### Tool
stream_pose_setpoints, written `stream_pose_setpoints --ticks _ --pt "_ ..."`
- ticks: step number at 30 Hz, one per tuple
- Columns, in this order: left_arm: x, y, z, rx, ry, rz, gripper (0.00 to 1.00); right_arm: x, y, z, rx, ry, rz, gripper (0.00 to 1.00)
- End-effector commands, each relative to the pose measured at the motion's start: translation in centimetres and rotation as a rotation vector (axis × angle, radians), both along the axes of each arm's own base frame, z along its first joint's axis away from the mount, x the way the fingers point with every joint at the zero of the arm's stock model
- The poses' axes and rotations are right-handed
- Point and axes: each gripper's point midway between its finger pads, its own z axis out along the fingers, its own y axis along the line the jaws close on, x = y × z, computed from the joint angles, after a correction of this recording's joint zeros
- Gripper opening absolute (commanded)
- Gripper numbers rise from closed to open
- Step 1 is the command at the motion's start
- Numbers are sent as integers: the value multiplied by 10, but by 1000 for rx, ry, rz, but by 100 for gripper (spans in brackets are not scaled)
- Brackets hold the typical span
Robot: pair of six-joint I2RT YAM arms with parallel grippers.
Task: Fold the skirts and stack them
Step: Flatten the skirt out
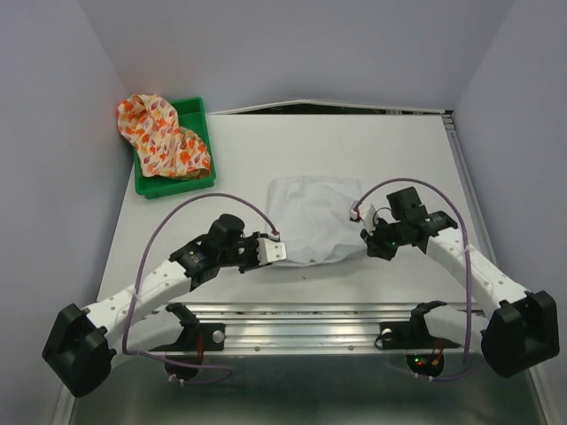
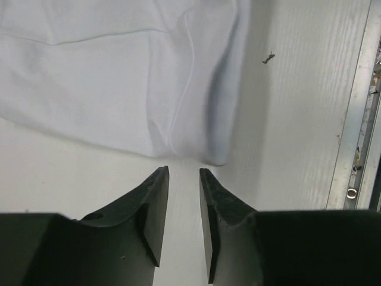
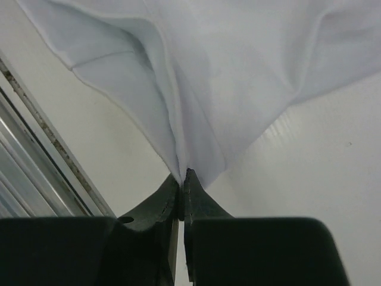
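The plain white skirt lies spread out in the middle of the table. My right gripper is at its right edge, shut on a pinched fold of the white skirt; the right wrist view shows the cloth rising from the closed gripper. My left gripper sits at the skirt's near left corner. In the left wrist view it stands open with only bare table between its fingers, the white skirt just ahead of the tips. The floral skirt is heaped in and over the green tray at the back left.
A metal rail runs along the near table edge and shows in the left wrist view and the right wrist view. Grey walls close in the left, back and right. A small dark speck lies on the table.
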Motion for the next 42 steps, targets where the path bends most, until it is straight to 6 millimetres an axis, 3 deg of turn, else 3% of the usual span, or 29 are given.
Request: stream_pose_setpoints --ticks 1,6,13,17,21,29,32,33,36,38,42 --pt "-5 -11 11 -31 11 -39 43 -20 9 5 26 -15 89 9" --pt "-20 -18 10 14 47 -107 62 -29 10 -3 10 3 120 13" --pt "-33 -38 5 54 49 -195 63 -33 8 -15 -39 14 166 19" --pt "-45 -49 -8 106 14 -278 59 -32 4 -20 -73 5 166 20" --pt "-56 -52 -35 228 -10 -377 50 -32 0 -22 -95 -2 176 20" --pt "-49 -54 -63 329 -14 -392 39 -35 -5 -24 -125 -14 187 20" --pt "-50 -54 -70 351 3 -395 28 -37 -7 -25 -134 -14 188 20" --pt "-51 -53 -72 359 12 -397 16 -35 -8 -25 -140 -20 191 20" --pt "-49 -53 -61 341 -12 -382 0 -33 -12 -24 -158 -43 187 20" --pt "-45 -51 -51 312 -41 -344 0 -30 -14 -23 -170 -62 180 19" --pt "-26 -46 -3 163 -122 -202 0 -26 -19 -22 -195 -85 156 14"
